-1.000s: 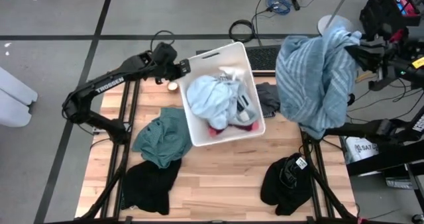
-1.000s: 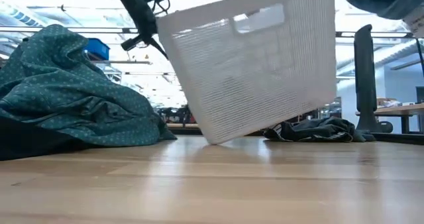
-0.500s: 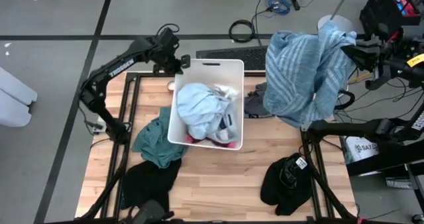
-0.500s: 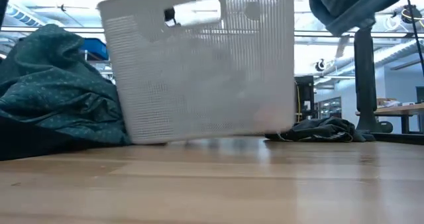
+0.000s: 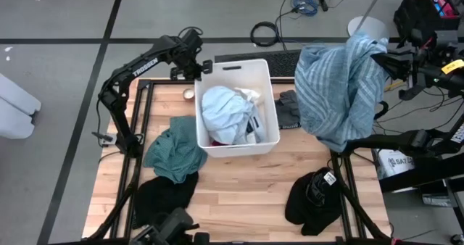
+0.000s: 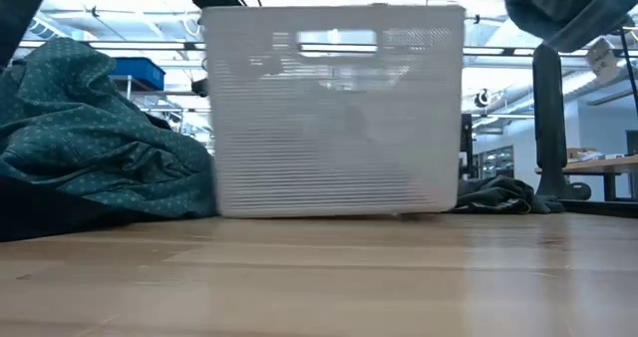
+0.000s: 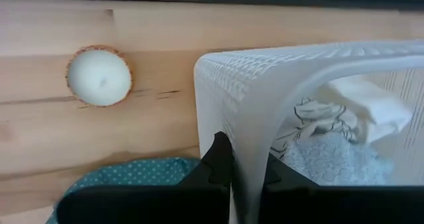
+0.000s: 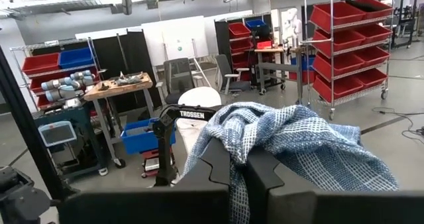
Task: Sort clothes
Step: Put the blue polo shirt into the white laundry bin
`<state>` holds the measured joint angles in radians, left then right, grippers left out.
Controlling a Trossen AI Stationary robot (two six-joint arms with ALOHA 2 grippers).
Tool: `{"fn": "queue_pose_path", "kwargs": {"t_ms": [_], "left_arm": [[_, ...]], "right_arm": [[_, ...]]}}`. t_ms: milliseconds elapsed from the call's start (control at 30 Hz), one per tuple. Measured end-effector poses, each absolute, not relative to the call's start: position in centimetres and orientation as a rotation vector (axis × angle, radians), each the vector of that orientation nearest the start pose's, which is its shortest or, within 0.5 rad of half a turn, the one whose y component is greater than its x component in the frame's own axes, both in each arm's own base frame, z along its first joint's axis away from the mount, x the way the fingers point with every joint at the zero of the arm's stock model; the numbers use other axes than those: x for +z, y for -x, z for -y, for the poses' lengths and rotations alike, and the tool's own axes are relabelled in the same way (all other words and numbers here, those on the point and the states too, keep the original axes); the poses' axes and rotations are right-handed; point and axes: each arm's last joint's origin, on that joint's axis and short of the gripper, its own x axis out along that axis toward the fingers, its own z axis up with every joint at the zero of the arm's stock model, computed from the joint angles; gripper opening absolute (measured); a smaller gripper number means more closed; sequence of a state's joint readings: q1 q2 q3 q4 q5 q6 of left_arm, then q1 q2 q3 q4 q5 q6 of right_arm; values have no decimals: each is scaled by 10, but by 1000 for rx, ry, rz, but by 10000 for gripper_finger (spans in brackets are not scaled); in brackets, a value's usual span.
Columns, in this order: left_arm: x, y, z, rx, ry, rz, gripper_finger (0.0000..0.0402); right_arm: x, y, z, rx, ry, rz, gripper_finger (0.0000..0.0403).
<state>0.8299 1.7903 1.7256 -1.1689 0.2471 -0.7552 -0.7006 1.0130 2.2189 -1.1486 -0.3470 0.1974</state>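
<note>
A white plastic bin [image 5: 270, 100] stands flat on the wooden table, holding light blue [image 5: 223, 114] and white clothes. My left gripper [image 5: 201, 69] is shut on the bin's far left corner. High beyond the table's right edge, my right gripper [image 5: 391, 60] is shut on a blue-white striped garment [image 5: 337, 93]. A teal garment [image 5: 176, 149] lies left of the bin, with a black one [image 5: 163, 198] nearer the front. Another black garment [image 5: 313, 198] lies at the front right. A dark grey one [image 5: 288, 109] lies right of the bin. My left gripper pinches the bin's wall just below the rim [image 7: 246, 151] at the far left corner, one finger [image 7: 217, 163] outside and one inside. The fingers come steeply from above. The bin rests flat on its bottom on the table. My right gripper pinches a bunched fold of the striped garment [image 8: 240, 159] between its two fingers, held about level. The cloth drapes over the fingers and hangs slack below them, clear of the table.
A small round white disc [image 5: 188, 94] lies on the table just left of the bin's far corner. A keyboard [image 5: 286, 60] sits beyond the far edge. Bare wood shows at the table's front middle [image 5: 239, 194].
My left gripper has come down a little and tipped steeper, still shut on the bin's corner. The bin, tilted up on one bottom edge a second ago, has come down flat and turned square with the table. The striped garment has swung under my right gripper.
</note>
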Motion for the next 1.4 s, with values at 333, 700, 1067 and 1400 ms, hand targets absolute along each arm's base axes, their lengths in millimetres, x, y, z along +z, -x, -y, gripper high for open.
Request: {"fn": "queue_pose_path", "kwargs": {"t_ms": [333,700,1067,1400], "left_arm": [[315,-249,-260,872,1253,-872,28],[320,-255,-265,699,1300,-775,176],[339,-227,-264,660,1280,-754,199],[400,-181,-234,636,1071,-575,200]], "right_arm": [[583,-11,-3,-348,-163,83,0],[582,-11,-3,-348,-170,77,0],[582,-11,-4,-325,-174,67,0],[578,-12,-4,-325,-195,33,0]]}}
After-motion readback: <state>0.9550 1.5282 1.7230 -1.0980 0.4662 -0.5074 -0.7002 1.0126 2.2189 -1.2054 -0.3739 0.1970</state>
